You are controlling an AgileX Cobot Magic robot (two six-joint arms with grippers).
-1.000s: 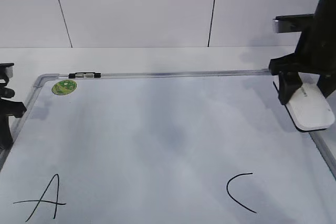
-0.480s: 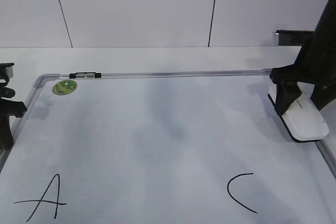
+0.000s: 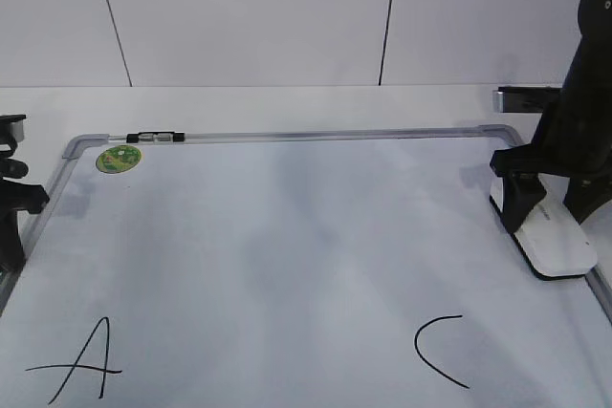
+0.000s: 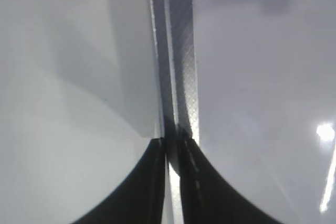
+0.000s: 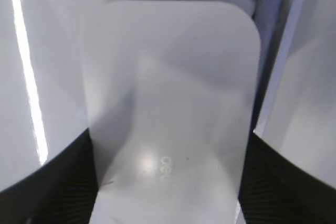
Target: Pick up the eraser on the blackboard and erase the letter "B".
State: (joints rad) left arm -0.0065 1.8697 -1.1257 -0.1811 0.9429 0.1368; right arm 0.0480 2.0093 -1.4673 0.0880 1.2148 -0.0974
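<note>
The white eraser (image 3: 559, 236) lies flat on the blackboard (image 3: 287, 226) by its right frame, black felt side down. My right gripper (image 3: 547, 215) straddles it, with a finger pressed against each long side. In the right wrist view the eraser (image 5: 173, 93) fills the space between the jaws (image 5: 168, 182). No letter "B" shows; the board between the "A" (image 3: 81, 365) and the "C" (image 3: 438, 351) is blank. My left gripper (image 3: 10, 226) is shut and empty at the board's left frame (image 4: 178, 51), with its tips (image 4: 172, 150) over the frame.
A round green sticker (image 3: 118, 159) sits at the board's far left corner. A small black-and-clear marker (image 3: 153, 137) lies on the far frame. White table and wall panels lie beyond the board.
My right gripper has moved down and slightly nearer with the eraser, from tilted above the board to flat on it by the right frame. The left arm has not moved.
</note>
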